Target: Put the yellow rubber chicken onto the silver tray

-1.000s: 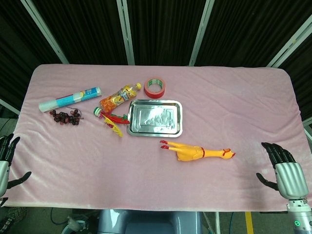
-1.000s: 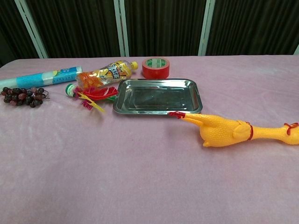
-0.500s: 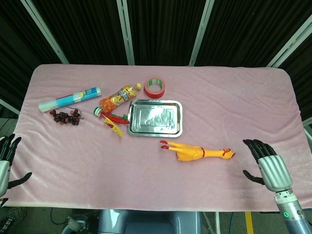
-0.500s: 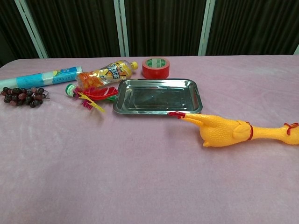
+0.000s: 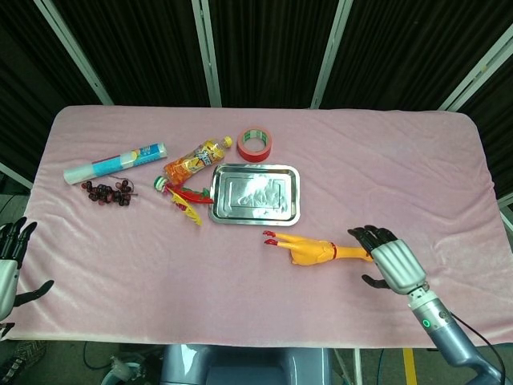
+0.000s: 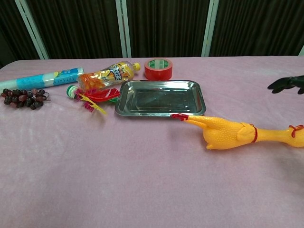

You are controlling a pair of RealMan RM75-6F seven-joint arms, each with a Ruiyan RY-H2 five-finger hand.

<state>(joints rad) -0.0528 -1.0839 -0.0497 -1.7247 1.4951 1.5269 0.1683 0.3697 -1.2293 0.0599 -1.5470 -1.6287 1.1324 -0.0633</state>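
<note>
The yellow rubber chicken (image 5: 317, 250) is lying on its side on the pink cloth-covered table (image 5: 377, 176), just at five o'clock of the silver rectangular metal tray (image 5: 255, 194), its head end sitting under my right hand (image 5: 390, 261), whose dark fingers (image 6: 285, 84) are spreading loosely above it, holding nothing. My left hand (image 5: 10, 261) is hanging at the table's nine o'clock edge with fingers apart, well away from the chicken. Dark curtains and pale metal posts are standing at twelve o'clock.

Both hands (image 5: 393, 261) (image 5: 10, 261) empty, fingers (image 6: 285, 84) apart
</note>
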